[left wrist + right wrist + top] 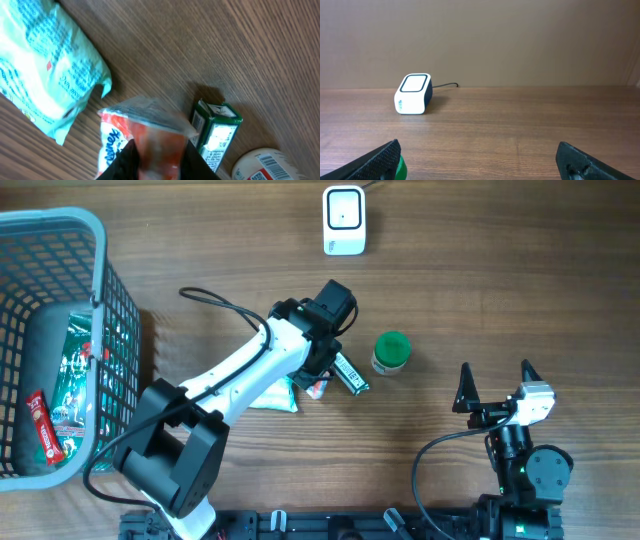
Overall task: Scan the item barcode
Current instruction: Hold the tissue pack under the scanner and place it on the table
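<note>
The scan is barely begun. The left tool [152, 161] is down at the middle of the counter [500, 260], its dark fingers on either side of a red-and-white snack packet [150, 125], which looks to be the item picked for scanning. The packet fills the gap between them, but whether they are pinching it or only flanking it cannot be told. The packet sits low on the wood, just beside a pale green tissue pack [45, 65] and a dark green box [215, 130], with a green-lidded jar [391, 352] near it.

The scanner [343, 220] stands at the middle of the counter's far edge, well apart from the packet, with nothing in front of it. The right tool [496, 380] waits near the near right corner, spread wide and empty. A basket [95, 230] holding more goods sits at the left edge.

Judging by this, a firm hold, the lift, the carry to the scanner and turning the barcode to face it all remain.
</note>
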